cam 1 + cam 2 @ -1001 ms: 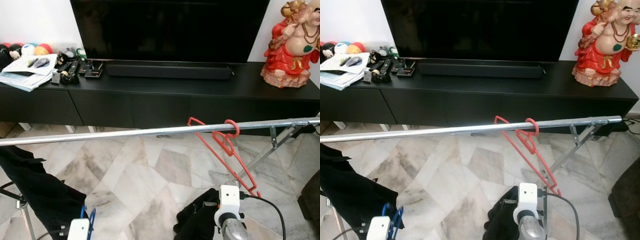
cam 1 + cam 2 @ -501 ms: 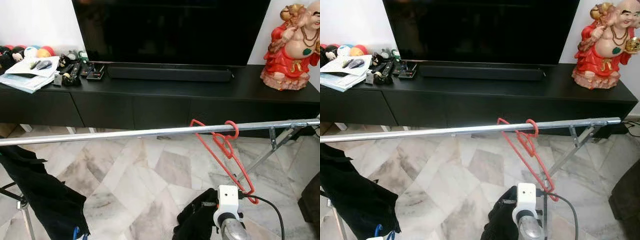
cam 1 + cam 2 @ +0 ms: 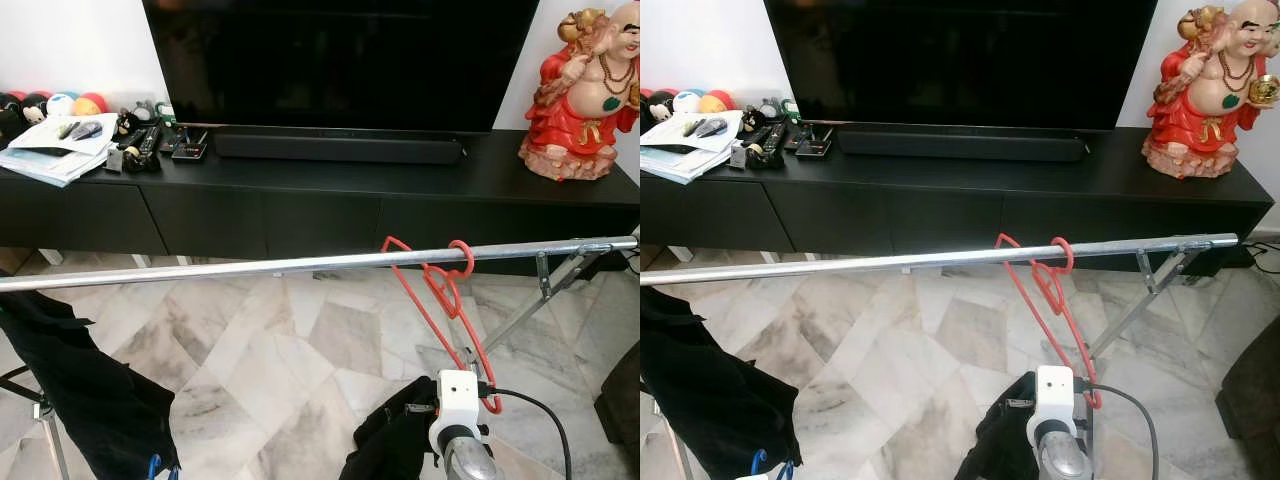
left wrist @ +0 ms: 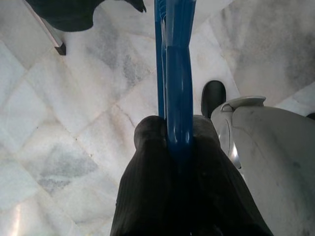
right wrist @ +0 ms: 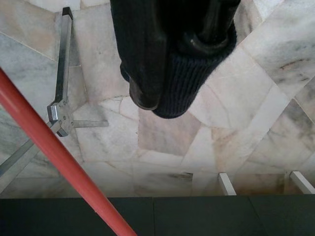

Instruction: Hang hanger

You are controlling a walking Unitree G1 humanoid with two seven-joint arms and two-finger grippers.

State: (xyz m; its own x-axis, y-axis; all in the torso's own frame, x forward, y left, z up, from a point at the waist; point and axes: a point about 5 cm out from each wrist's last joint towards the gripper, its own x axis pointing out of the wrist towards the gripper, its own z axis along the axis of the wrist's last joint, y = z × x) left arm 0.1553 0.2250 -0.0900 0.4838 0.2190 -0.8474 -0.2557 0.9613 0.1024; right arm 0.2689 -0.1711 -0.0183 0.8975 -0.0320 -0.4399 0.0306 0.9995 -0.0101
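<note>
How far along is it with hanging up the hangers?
The red hanger already hangs by its hook on the metal rail. The left gripper is shut on a blue hanger, held well above the floor. That one has yet to go onto the rail.

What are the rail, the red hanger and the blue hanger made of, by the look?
Rail: bare metal tube, silvery with glints. Red hanger: thin rod, uniform matte red, plastic or coated wire; can't tell. Blue hanger: glossy moulded plastic, likely, with soft highlights.
</note>
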